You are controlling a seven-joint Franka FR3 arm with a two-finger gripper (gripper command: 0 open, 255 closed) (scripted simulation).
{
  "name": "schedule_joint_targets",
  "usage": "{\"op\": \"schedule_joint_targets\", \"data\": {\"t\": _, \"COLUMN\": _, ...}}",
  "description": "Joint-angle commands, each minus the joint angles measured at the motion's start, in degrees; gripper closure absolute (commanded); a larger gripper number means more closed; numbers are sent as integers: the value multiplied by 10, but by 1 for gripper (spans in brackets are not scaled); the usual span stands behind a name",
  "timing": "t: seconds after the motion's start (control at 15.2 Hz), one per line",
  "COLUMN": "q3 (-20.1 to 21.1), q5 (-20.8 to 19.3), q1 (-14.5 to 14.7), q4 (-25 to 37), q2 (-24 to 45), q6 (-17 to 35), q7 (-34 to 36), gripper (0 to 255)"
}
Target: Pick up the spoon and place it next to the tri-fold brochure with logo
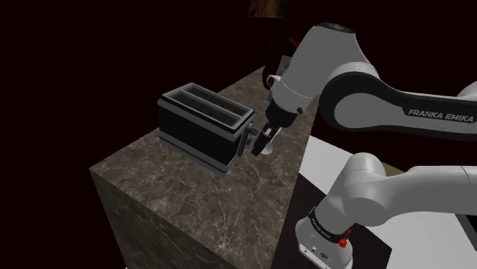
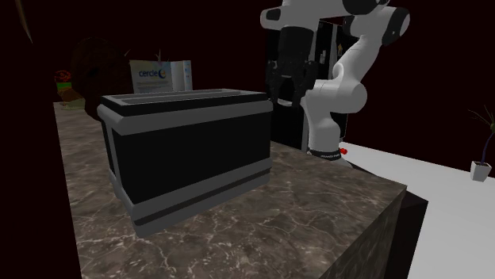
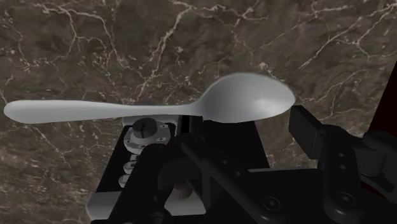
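A pale grey spoon (image 3: 248, 98) lies crosswise at my gripper (image 3: 184, 121), whose black fingers stand apart at either end of its bowl. The spoon is lifted off the dark marble counter (image 3: 95, 51). In the shoulder view the gripper (image 1: 264, 140) hangs just beside the near end of a black toaster-like box (image 1: 202, 122), with the spoon's bowl (image 1: 267, 150) showing below the fingers. The white tri-fold brochure (image 2: 159, 75) with a blue logo stands upright at the far end of the counter, behind the box (image 2: 190, 150) in the second exterior view. There the gripper (image 2: 283, 93) is just past the box's right corner.
The box stands in front of the gripper and the brochure in the second exterior view. The counter (image 1: 191, 191) drops off at its near edges. A small colourful object (image 2: 63, 81) sits on the far left of the counter. A white platform (image 2: 412, 170) with a small potted plant (image 2: 480, 162) lies beyond.
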Motion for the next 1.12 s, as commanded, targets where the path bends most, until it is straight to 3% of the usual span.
{"op": "schedule_joint_targets", "data": {"t": 0.0, "q3": -3, "q5": -3, "q1": -2, "q4": 15, "q2": 0, "q6": -15, "q7": 0, "gripper": 255}}
{"op": "schedule_joint_targets", "data": {"t": 1.06, "q3": -20, "q5": -20, "q1": -13, "q4": 149, "q2": 23, "q6": -126, "q7": -2, "gripper": 255}}
